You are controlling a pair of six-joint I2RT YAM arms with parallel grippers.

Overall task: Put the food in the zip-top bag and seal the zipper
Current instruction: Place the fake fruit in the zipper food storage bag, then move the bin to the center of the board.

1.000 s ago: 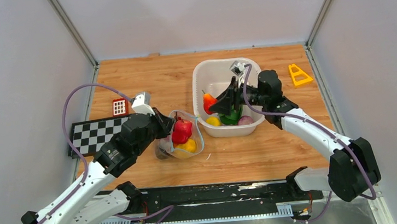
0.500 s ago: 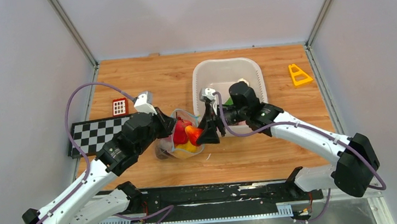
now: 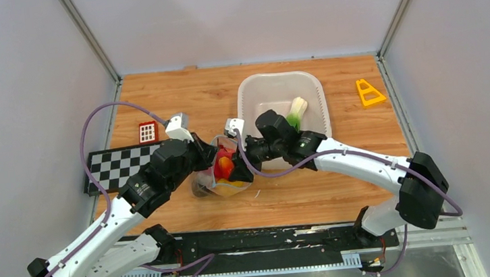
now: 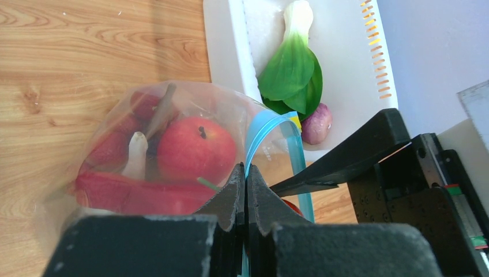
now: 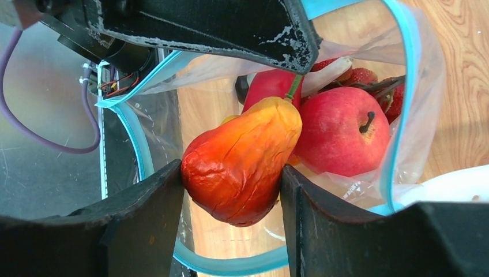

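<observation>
Seen from above, the left gripper (image 3: 207, 157) has its fingers pressed together on the rim of the zip-top bag (image 3: 228, 184). The right gripper (image 3: 231, 161) reaches over from the white basket (image 3: 246, 91), and its tips are at the bag's mouth, just beside the left fingers. A leafy green vegetable (image 3: 296, 113) lies in the basket behind the right wrist. In the left wrist view, the left gripper (image 4: 245, 173) is closed flat with the teal zipper (image 4: 271, 122) pinched between its tips. The red apple (image 4: 196, 149) sits inside the bag just beyond and left of them. One black finger of the right gripper (image 4: 340, 161) juts in from their right. Farther off, the basket (image 4: 222, 40) holds the leafy vegetable (image 4: 291, 69) and a purplish round piece (image 4: 317, 123). In the right wrist view, the right gripper (image 5: 232, 190) has its fingers (image 5: 144, 219) apart and clamped on both sides of an orange-red wrinkled piece (image 5: 242, 158). That piece sits within the ring of the zipper (image 5: 398, 86). The apple (image 5: 340, 130) lies just past the right-hand finger, with bumpy red fruit (image 5: 360, 75) beyond it.
</observation>
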